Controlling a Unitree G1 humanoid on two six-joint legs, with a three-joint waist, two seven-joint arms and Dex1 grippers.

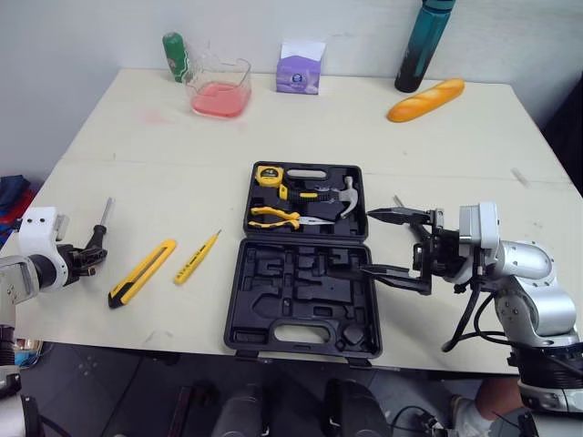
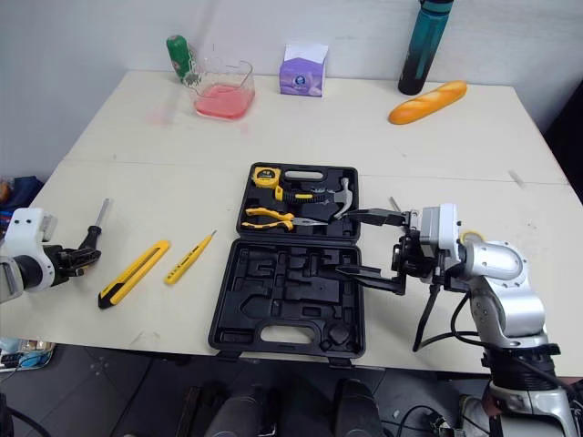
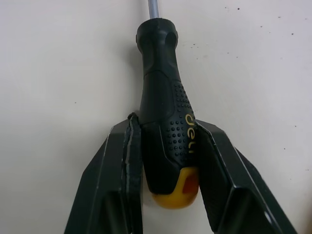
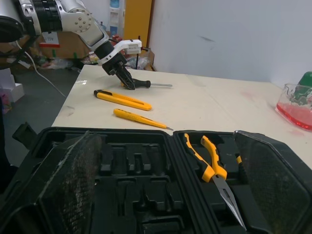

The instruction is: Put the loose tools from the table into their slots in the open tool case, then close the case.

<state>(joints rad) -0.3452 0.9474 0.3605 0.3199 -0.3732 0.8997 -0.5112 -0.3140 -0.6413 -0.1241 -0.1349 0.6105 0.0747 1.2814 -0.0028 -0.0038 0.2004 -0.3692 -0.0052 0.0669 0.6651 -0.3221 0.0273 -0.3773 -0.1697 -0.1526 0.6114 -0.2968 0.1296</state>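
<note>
So here's where we're at: our left gripper [image 1: 94,252] is pinching the black handle of the screwdriver [image 3: 163,117]. Both fingers [image 3: 117,170] are pressed against the grip just ahead of its yellow butt end, and the metal shaft points straight out past the fingertips along the table [image 1: 137,155]. Just beside that gripper, on its case-facing side, we've got the yellow utility knife [image 1: 141,272], and a bit further the same way the slim yellow tester pen [image 1: 197,258]. Both lie loose on the table, apart from each other and not touching the gripper. Our right gripper [image 1: 368,242] is spread wide with nothing between its fingers. It sits at the edge of the open tool case [image 1: 305,300], fingertips pointing in over it. One finger reaches over the half that has tools in it, close to the hammer [image 1: 346,198] head, and the other reaches over the bare moulded half. Past its fingertips, in the tool half, we can see the yellow-handled pliers [image 1: 278,217] and, further off, the tape measure [image 1: 270,176]. Well apart from the right gripper, off toward the wall, there's a bread loaf [image 1: 425,99] and a dark bottle [image 1: 422,45].
</note>
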